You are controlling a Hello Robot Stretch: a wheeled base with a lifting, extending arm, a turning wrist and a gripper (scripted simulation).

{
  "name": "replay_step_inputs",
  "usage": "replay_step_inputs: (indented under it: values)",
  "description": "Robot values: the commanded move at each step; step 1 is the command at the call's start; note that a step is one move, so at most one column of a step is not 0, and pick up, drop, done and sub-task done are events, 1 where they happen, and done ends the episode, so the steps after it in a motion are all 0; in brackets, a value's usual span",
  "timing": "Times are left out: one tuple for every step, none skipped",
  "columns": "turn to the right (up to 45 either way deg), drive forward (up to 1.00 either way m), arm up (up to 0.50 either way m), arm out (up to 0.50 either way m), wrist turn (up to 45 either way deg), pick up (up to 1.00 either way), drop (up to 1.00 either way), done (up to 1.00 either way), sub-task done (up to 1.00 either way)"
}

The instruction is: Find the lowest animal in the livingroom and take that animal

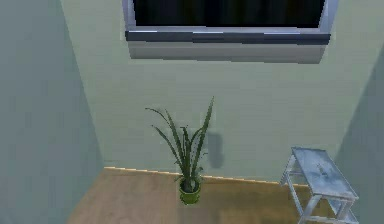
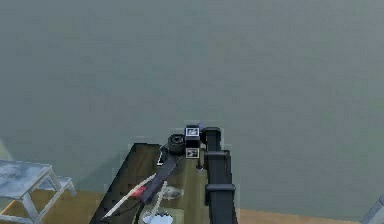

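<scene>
Arm side view, lower middle: tool [image 2: 166, 155] at a dark bench [image 2: 125, 185] carrying a thin reddish stick [image 2: 135, 197] and a pale blob [image 2: 158, 215]. Can't tell if it's grasping anything or where the animal is. Forward view: potted plant [image 1: 188, 150] bottom centre, white stand [image 1: 320, 180] lower right.

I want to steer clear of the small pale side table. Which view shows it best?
The forward view: the small pale side table stands at its lower right, top and legs visible. The arm side view catches part of it at the lower left edge.
</scene>
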Motion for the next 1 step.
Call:
replay_step_inputs:
  values:
    - [0.0, 0.00, 0.00, 0.00, 45.0, 0.00, 0.00, 0.00, 0.00]
